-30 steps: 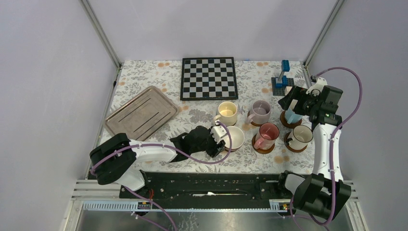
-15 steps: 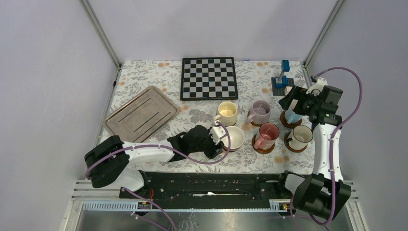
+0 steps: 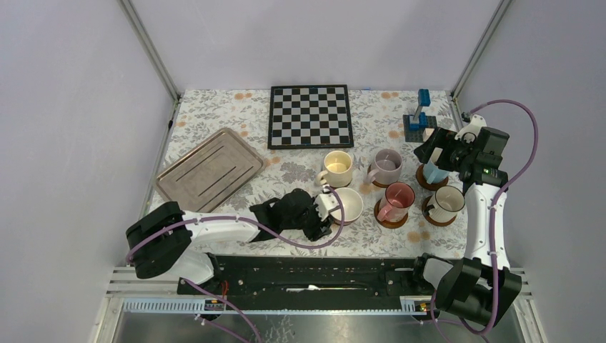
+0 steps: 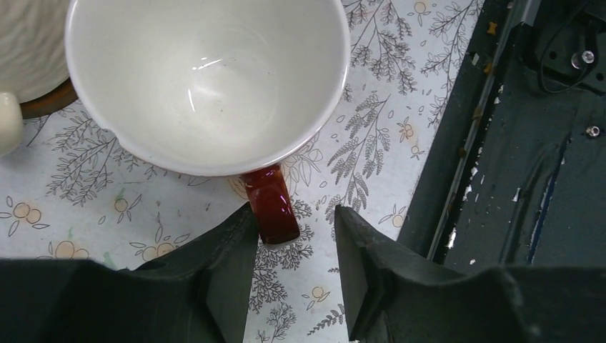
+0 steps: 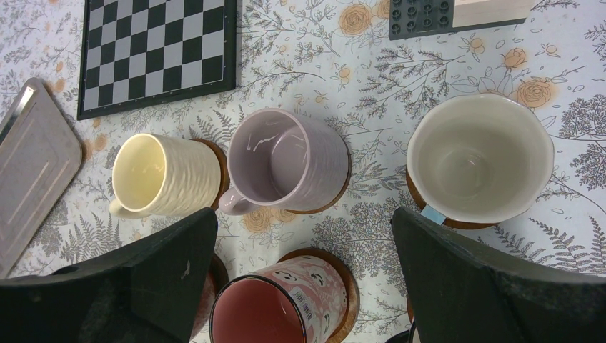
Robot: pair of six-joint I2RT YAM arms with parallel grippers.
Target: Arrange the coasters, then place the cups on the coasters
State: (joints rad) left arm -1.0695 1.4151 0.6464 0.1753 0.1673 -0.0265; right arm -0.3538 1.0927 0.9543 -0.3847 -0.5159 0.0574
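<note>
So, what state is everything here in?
Yellow mug, upright on coaster.
Lilac mug, upright on coaster.
Light blue mug, upright on coaster.
Pink mug, upright on coaster.
White mug, upright on coaster.
Red mug, upright, empty.
Left fingers, open around its handle.
Right fingers, open, empty.

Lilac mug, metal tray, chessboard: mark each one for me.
lilac mug [image 5: 286,153], right wrist view, inside bottom.
metal tray [image 3: 209,168], top external view, bare floor.
chessboard [image 3: 310,116], top external view, centre squares.

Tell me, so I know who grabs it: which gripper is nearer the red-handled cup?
Left. The left gripper straddles the handle of the red-handled cup; the right gripper hovers far off, by the blue cup.
</note>
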